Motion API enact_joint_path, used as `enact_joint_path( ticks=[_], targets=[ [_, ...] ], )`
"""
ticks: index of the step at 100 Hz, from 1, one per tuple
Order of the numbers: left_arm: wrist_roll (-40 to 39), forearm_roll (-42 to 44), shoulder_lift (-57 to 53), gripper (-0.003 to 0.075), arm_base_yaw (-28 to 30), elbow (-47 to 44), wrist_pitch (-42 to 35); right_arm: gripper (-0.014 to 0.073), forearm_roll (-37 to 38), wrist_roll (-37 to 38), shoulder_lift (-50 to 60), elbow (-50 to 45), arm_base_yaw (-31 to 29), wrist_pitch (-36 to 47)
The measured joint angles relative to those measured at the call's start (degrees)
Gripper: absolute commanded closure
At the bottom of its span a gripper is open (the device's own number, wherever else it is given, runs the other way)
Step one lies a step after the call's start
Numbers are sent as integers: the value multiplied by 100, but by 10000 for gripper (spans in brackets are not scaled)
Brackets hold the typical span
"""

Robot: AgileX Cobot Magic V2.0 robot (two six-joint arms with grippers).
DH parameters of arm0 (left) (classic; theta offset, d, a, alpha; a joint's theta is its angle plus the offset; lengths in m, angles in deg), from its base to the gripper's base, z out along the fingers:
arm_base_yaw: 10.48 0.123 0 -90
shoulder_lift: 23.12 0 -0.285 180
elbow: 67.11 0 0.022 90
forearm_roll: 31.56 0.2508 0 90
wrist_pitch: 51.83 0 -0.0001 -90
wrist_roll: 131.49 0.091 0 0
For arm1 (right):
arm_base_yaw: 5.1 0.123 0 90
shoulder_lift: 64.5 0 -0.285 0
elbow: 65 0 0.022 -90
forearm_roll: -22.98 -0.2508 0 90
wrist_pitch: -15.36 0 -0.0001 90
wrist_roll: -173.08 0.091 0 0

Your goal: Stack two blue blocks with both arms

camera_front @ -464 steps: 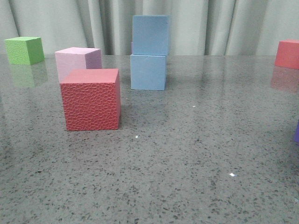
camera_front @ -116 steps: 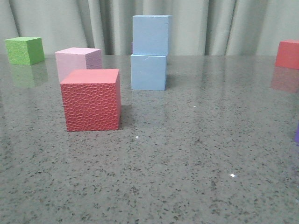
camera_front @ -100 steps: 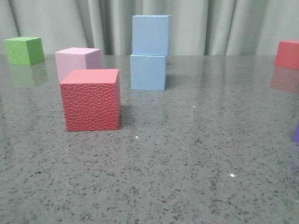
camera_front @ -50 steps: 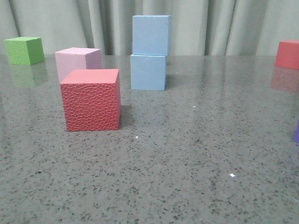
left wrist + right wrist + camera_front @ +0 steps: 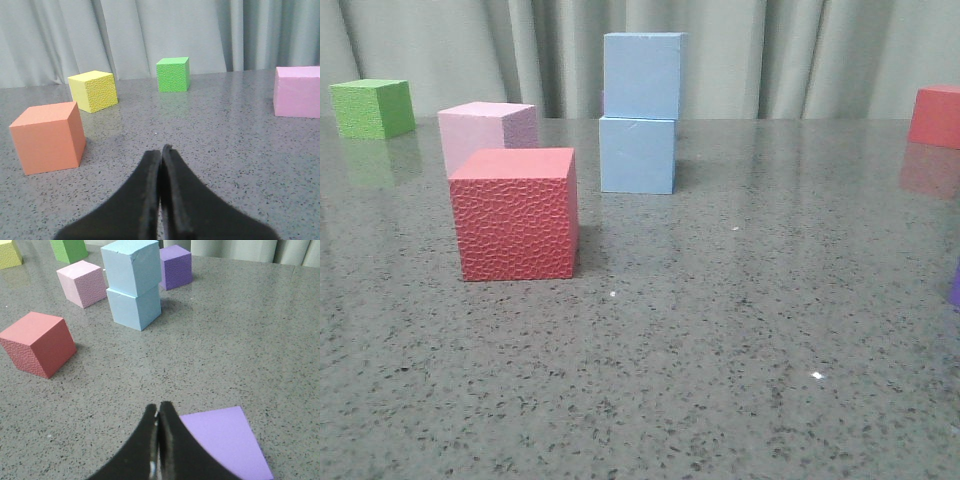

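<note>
Two light-blue blocks stand stacked at the table's back middle: the upper blue block (image 5: pixel 642 75) rests on the lower blue block (image 5: pixel 637 154), set slightly to the right of it. The right wrist view shows both, the upper (image 5: pixel 131 266) turned a little on the lower (image 5: pixel 132 309). Neither gripper shows in the front view. My left gripper (image 5: pixel 161 150) is shut and empty, low over bare table, away from the stack. My right gripper (image 5: pixel 157 409) is shut and empty, well short of the stack.
A red cube (image 5: pixel 516 213) stands front left of the stack, a pale pink cube (image 5: pixel 485 132) behind it, a green cube (image 5: pixel 372 107) far left. Another red cube (image 5: pixel 936 116) is far right. A purple cube (image 5: pixel 227 442) lies beside my right gripper; another purple cube (image 5: pixel 175 266) stands behind the stack. Orange (image 5: pixel 47 137) and yellow (image 5: pixel 93 90) cubes show in the left wrist view.
</note>
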State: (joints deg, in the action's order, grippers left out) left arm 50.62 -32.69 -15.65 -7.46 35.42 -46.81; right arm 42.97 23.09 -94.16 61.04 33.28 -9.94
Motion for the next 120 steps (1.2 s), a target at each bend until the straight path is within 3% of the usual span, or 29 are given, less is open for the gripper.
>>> enact_joint_path(
  ticks=[46,61,87,120],
  targets=[
    [0,0,0,739,0,0,0,659,10,0,0,-12,-163,12],
    [0,0,0,739,0,0,0,659,-272,-176,0,-151,-822,410],
    [0,0,0,739,0,0,0,659,-1315,-1728,14,-839,-2172,1454],
    [0,0,0,739,0,0,0,659,-1446,-1980,1056,-1947,-3042,1823]
  ],
)
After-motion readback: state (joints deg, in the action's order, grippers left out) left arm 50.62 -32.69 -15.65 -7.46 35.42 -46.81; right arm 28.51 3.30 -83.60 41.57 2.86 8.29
